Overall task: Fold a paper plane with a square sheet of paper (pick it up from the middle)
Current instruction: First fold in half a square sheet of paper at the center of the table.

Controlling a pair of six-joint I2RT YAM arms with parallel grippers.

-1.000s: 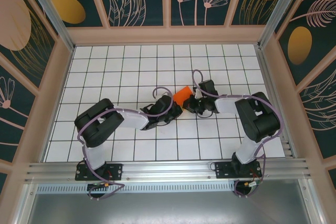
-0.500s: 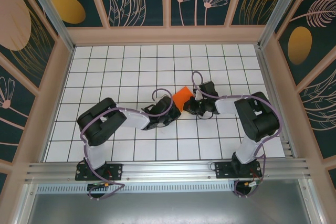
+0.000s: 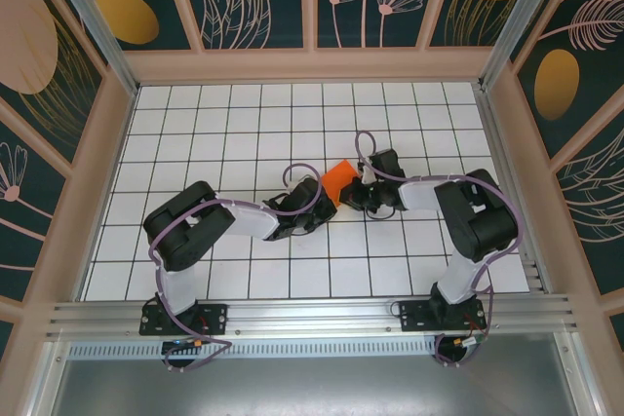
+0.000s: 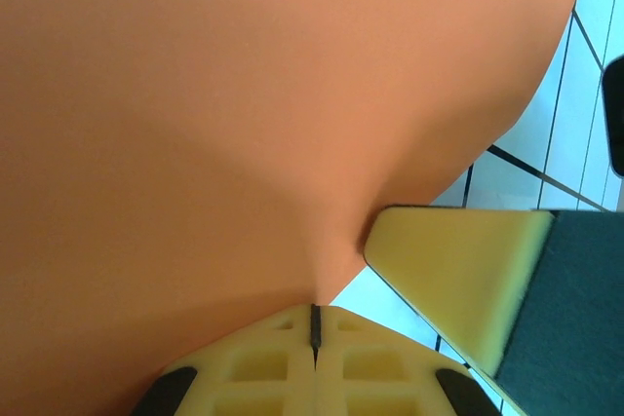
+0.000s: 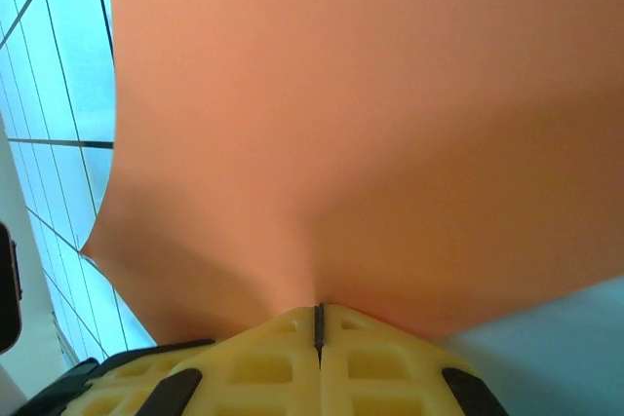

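Top external view. The thin bright orange sheet of paper [image 3: 339,179] is near the middle of the white grid-tiled table [image 3: 244,124], caught between the two arms. Only a small angled patch of it is visible, so I cannot tell which fold it has reached. The left hand [image 3: 325,204] comes in from the left and the right hand [image 3: 353,198] from the right, and the two nearly meet at the paper's near edge. Both arms are stretched low and bent at the elbow, with the wrists turned toward each other. Judgement: a two-point hold close together, probably to lift the sheet or to steady it for a crease.

Left wrist view. The left hand [image 4: 314,323] has its pale yellow fingers pressed together, and the orange sheet [image 4: 244,94] draws into a puckered point at their seam, so it is pinched. The paper billows upward and hangs clear of the tiles. One yellow fingertip of the right hand [image 4: 458,275] sits just beside this pinch.

Right wrist view. The right hand [image 5: 318,323] is likewise clamped on the sheet [image 5: 370,124], which fans out from its seam. Table tiles [image 5: 49,94] show at the left.
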